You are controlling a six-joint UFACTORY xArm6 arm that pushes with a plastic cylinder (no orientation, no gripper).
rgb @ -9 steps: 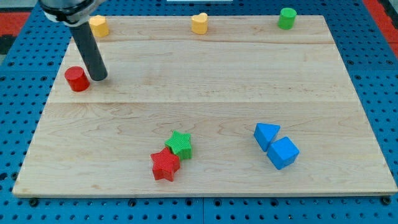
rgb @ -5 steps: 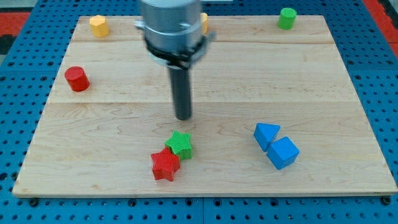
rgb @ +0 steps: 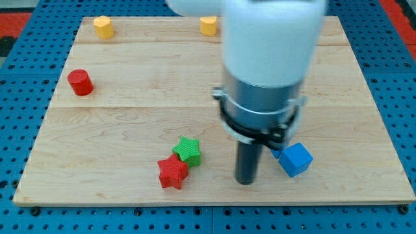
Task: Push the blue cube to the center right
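The blue cube (rgb: 296,159) sits near the view's bottom right of the wooden board (rgb: 130,110). My tip (rgb: 246,181) is moving low over the board just to the view's left of the cube and slightly lower, a short gap away. The arm's body hides the blue triangular block that lies up-left of the cube, and also the green cylinder at the view's top right.
A green star (rgb: 188,150) and a red star (rgb: 172,172) touch each other left of my tip. A red cylinder (rgb: 80,82) is at the left. Two yellow blocks, one (rgb: 103,26) and another (rgb: 208,25), sit along the top edge.
My tip has swept from the view's left, near the red cylinder, across the board's middle to the bottom, beside the blue cube. No block has visibly moved.
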